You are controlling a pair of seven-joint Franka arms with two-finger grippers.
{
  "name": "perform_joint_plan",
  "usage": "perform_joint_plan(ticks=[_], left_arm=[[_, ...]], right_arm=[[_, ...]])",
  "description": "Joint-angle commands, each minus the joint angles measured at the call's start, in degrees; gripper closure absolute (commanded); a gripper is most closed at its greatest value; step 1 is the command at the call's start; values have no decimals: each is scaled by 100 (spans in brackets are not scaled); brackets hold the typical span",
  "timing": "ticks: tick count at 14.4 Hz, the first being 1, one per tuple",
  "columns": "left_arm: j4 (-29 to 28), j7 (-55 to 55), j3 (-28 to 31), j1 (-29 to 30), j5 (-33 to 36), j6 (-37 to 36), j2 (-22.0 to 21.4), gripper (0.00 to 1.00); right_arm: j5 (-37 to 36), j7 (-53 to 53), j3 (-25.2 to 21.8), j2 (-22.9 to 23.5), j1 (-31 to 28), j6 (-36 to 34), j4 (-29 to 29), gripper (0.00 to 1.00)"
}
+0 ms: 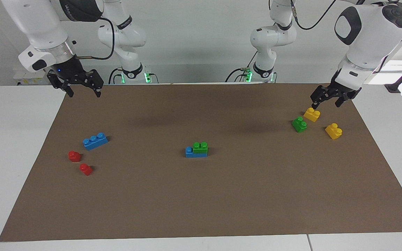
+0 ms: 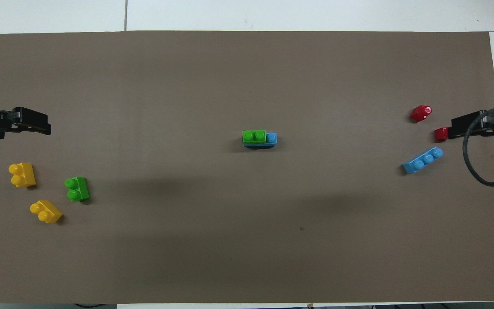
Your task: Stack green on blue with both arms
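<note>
On the mat (image 1: 222, 195): 2 blue bricks (image 1: 95, 141), 2 green (image 1: 299, 124), 2 yellow (image 1: 333, 131), 2 red (image 1: 86, 169). The left gripper (image 1: 326, 100) and right gripper (image 1: 81, 90) both hang open and empty over the mat's left and right edges.

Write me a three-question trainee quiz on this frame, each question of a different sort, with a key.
1. True or false: a small green plastic two-stud brick sits on a long blue plastic three-stud brick mid-mat.
2. How many small red plastic one-stud bricks lie on the brown mat?
3. Which describes the left gripper and right gripper? A: both open, holding nothing. B: left shut on a yellow brick. C: right shut on a blue brick.

Key: 1 true. 2 two. 3 A.
</note>
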Motion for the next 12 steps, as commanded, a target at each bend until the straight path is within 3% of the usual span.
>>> perform_joint_plan(ticks=[1, 12], left_arm=[[-41, 107, 32, -47, -72, 73, -85, 0], [-67, 45, 14, -47, -72, 2, -138, 0]], right_arm=[[-148, -103, 69, 66, -60, -87, 118, 0], [-148, -86, 60, 39, -69, -95, 48, 0]])
